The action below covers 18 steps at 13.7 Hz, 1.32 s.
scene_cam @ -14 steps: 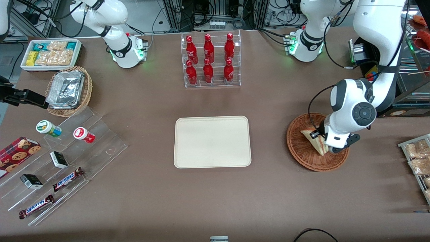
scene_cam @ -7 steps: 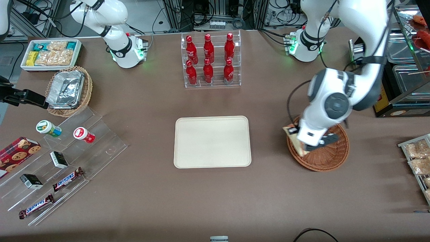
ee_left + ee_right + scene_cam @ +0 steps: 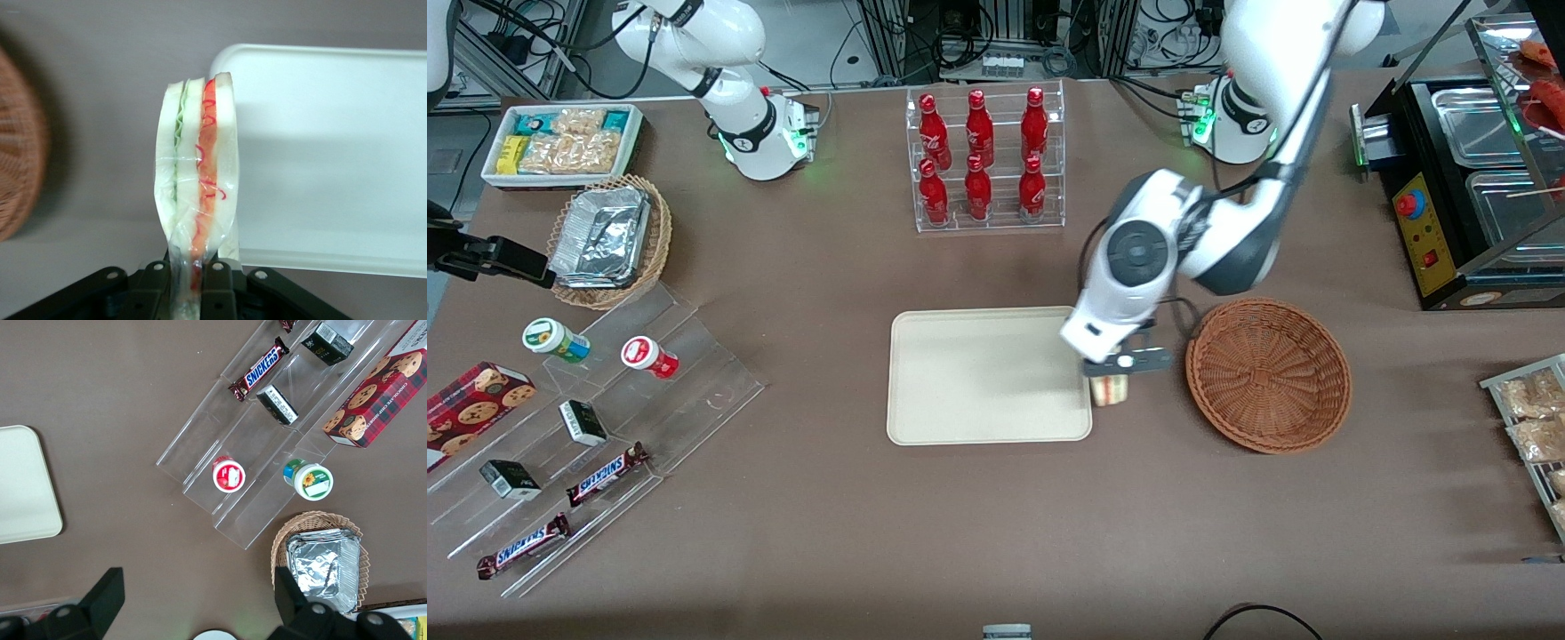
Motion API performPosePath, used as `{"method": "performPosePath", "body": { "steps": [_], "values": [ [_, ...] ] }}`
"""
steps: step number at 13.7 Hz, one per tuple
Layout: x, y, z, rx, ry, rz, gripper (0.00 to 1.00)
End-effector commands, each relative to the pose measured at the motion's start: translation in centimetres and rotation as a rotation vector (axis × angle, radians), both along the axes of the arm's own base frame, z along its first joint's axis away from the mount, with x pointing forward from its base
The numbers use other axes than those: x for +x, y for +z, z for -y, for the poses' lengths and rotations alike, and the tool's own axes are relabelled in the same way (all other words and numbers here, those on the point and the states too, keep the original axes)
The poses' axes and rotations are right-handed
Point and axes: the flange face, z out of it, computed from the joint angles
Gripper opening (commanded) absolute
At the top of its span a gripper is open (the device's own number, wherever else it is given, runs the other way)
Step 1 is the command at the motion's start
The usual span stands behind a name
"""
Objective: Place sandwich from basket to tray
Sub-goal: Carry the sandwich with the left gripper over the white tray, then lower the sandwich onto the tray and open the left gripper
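**Sandwich leaves the basket, reaches the tray's edge**

The gripper (image 3: 1110, 378), clamped on the sandwich (image 3: 1109, 389), is no longer over the basket (image 3: 1268, 374); it now hangs above the tray's (image 3: 987, 375) 3 o'clock rim. The sandwich has left the basket, now at its 9 o'clock, and dangles clear of the table. The arm's elbow has swung toward the table's middle.
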Motion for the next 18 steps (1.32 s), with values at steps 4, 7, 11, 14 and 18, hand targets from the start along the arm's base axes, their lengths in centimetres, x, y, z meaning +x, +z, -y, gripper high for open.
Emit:
{"method": "performPosePath", "body": {
  "steps": [4, 7, 11, 14, 18],
  "values": [
    [-0.5, -4.1, 7.0, -0.030, -0.089, 0.038, 0.00],
    [-0.4, -6.4, 7.3, -0.027, -0.104, 0.035, 0.00],
    [-0.4, -8.5, 7.1, -0.023, -0.146, 0.022, 0.00],
    [-0.4, -9.3, 7.0, -0.018, -0.145, 0.014, 0.00],
    [-0.4, -9.7, 7.0, -0.017, -0.135, 0.013, 1.00]
  ]
}}
